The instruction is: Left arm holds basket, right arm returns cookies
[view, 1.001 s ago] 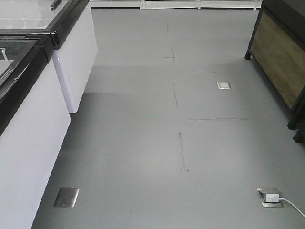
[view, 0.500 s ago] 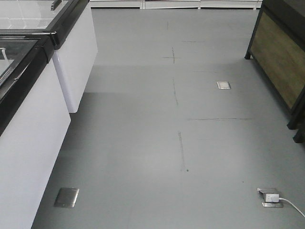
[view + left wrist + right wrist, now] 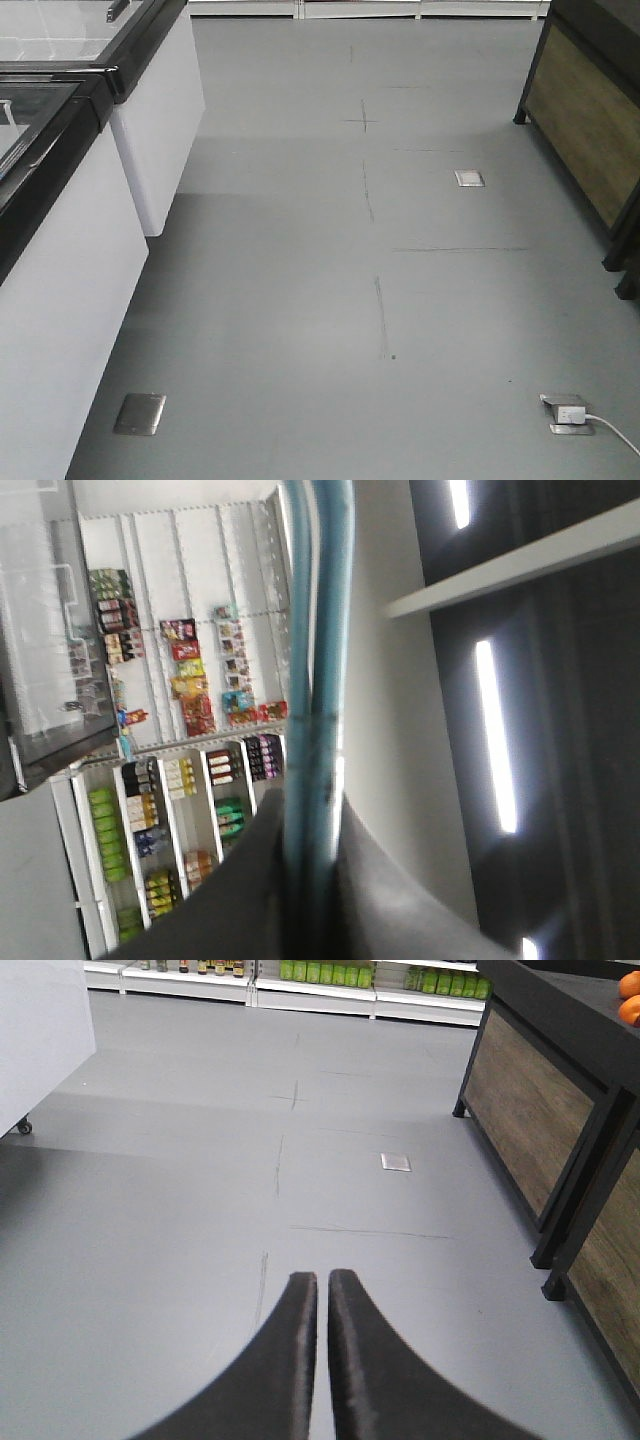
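In the left wrist view my left gripper is shut on the two light blue looped handles of the basket, which rise straight up out of the jaws. The basket's body is out of view. In the right wrist view my right gripper is shut with nothing in it, only a thin slit between the black fingers, and it hangs over bare grey floor. The cookies are not in view. Neither arm appears in the front view.
White chest freezers with black-rimmed glass lids line the left of the aisle. A black stand with wooden panels is on the right, with oranges on top. Metal floor sockets, one with a white plug. Stocked shelves behind.
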`<state>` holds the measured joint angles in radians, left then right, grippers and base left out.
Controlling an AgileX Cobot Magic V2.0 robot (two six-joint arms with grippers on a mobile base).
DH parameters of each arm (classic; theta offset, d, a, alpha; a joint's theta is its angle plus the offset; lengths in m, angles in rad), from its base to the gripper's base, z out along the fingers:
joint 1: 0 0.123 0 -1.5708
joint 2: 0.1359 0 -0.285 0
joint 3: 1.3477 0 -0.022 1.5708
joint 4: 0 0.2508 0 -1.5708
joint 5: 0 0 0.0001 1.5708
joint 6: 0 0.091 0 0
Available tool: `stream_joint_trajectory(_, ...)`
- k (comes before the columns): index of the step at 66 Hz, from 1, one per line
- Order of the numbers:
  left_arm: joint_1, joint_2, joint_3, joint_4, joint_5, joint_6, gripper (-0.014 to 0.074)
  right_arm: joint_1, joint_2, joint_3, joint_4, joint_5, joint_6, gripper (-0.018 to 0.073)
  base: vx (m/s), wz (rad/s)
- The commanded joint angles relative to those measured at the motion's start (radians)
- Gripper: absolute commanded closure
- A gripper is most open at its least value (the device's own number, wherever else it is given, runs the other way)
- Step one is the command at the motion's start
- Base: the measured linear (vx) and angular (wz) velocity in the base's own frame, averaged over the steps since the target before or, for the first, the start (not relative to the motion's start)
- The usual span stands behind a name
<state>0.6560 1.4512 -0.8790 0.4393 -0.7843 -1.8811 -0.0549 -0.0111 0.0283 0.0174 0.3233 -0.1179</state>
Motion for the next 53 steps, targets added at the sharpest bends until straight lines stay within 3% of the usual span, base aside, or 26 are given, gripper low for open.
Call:
stream_joint_trajectory(1,-0.015,-0.042,-0.11,0.052,-0.113,-0.077,0.0602,-0.005,-0.012,0.016,-0.009,-0.071,-0.008,0.0556,0.0,0.0)
stream_joint_trajectory(28,-0.166,-0.042,-0.175,0.195,-0.104,-0.279,0.0602,-0.005,-0.012,0.016,-0.009,-0.071,-0.008,0.0556,0.0,0.0)
stream_joint_trajectory(53,-0.373,-0.042,-0.175,0.223,-0.149,-0.279,0.0602,-0.005,-0.012,0.016,-0.009,-0.071,-0.008,0.0556,0.0,0.0)
